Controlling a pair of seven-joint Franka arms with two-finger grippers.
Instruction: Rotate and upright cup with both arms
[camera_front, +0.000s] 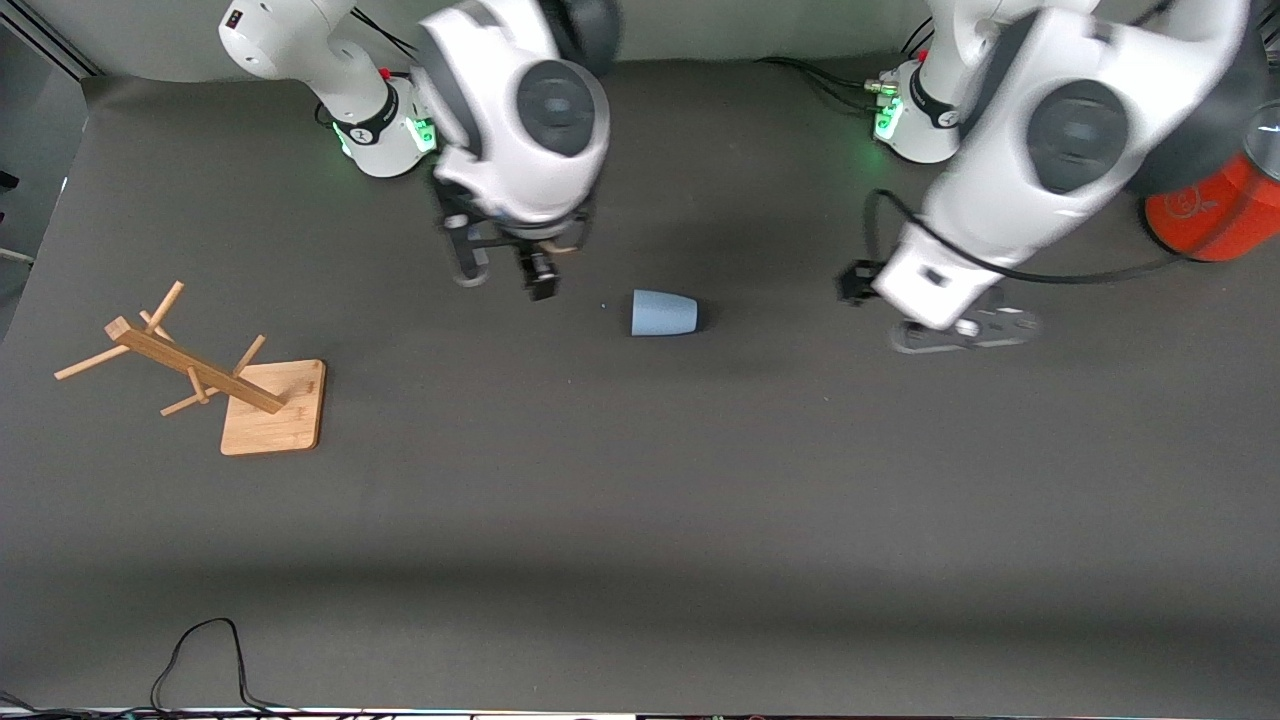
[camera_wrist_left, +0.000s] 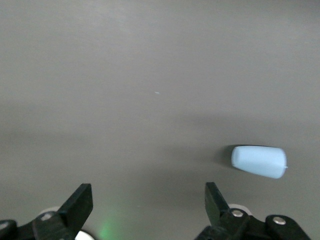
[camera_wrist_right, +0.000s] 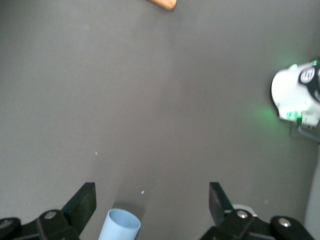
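The pale-blue cup (camera_front: 663, 313) lies on its side on the dark table, between the two grippers. Its open mouth points toward the right arm's end. My right gripper (camera_front: 503, 275) hangs open and empty above the table, beside the cup on the mouth side. In the right wrist view the cup's mouth (camera_wrist_right: 119, 226) shows close to one finger of the right gripper (camera_wrist_right: 151, 195). My left gripper (camera_front: 962, 330) is open and empty, high over the table on the cup's base side. In the left wrist view the cup (camera_wrist_left: 259, 161) lies apart from the left gripper (camera_wrist_left: 146, 195).
A wooden mug rack (camera_front: 215, 385) on a square base stands toward the right arm's end; its corner shows in the right wrist view (camera_wrist_right: 162, 3). A large orange cylinder (camera_front: 1215, 210) stands by the left arm's base. A black cable (camera_front: 200, 660) lies at the front edge.
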